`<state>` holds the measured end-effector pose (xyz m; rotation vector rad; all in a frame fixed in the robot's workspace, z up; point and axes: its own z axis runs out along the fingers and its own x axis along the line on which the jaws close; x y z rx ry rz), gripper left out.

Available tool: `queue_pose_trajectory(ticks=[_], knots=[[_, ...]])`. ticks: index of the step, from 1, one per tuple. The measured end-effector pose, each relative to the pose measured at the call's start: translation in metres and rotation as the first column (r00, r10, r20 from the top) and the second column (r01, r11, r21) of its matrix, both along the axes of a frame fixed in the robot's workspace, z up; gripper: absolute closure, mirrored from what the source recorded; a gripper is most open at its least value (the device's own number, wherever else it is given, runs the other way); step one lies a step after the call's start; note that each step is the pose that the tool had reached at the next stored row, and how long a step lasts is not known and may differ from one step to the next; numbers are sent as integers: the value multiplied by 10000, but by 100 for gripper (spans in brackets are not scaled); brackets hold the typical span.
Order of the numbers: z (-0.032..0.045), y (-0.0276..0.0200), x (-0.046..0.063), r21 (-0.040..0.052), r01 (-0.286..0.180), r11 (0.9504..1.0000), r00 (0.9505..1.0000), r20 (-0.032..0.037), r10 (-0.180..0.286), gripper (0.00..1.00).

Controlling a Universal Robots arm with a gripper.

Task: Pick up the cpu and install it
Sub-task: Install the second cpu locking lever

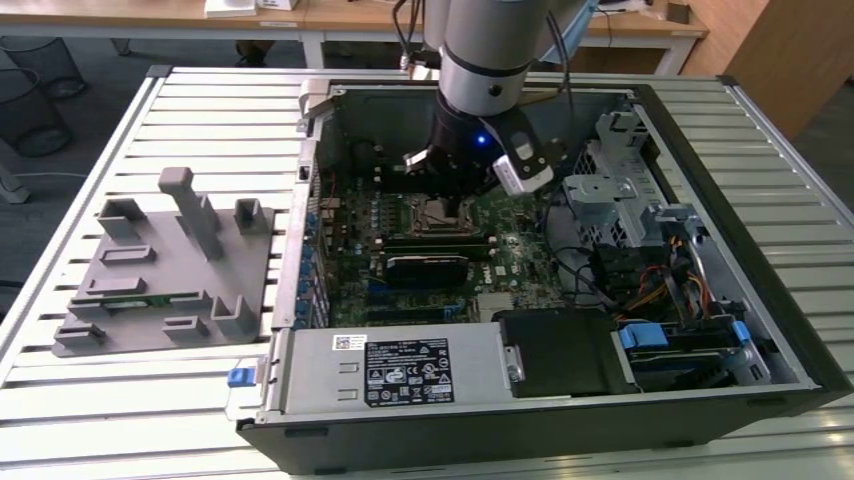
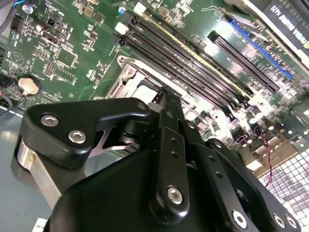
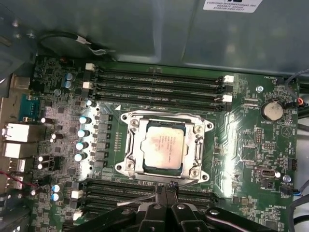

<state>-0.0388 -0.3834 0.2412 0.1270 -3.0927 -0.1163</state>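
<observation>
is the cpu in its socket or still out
In. The cpu lies flat inside the socket frame on the motherboard; the pincer is beside it, not holding it.

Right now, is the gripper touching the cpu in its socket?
Apart. In the first wrist view the cpu lies flat in the socket, and the gripper tips sit past the socket's edge over the memory slots, with frame between them.

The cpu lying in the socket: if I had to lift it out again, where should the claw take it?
Probably by two opposite thin edges, coming straight down. The cpu lies flat and level in the socket frame, so only its metal top and narrow rim are exposed. The claw sits just beside the socket.
</observation>
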Motion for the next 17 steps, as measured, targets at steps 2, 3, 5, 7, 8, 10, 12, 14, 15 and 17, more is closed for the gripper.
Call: queue_pose_trajectory(ticks=[2, 3, 5, 7, 8, 10, 12, 14, 15, 17], knots=[[0, -9, -33, 0, -2, 10000, 10000, 0, 2, 89], [0, -11, -53, 2, -3, 10000, 10000, 0, 3, 89], [0, -16, -78, 15, -1, 10000, 10000, -4, 1, 89], [-2, -24, -79, 18, -2, 10000, 10000, -10, 2, 89], [-4, -28, -79, 17, -2, 10000, 10000, -12, 2, 89], [-6, -29, -79, 16, 0, 10000, 10000, -15, 0, 89], [-12, -30, -79, 21, -1, 10000, 10000, -14, 1, 89], [-19, -30, -79, 22, -2, 10000, 10000, -14, 2, 89], [-21, -31, -79, 21, -1, 10000, 10000, -15, 1, 89], [-26, -34, -80, 22, -2, 10000, 10000, -14, 2, 89]])
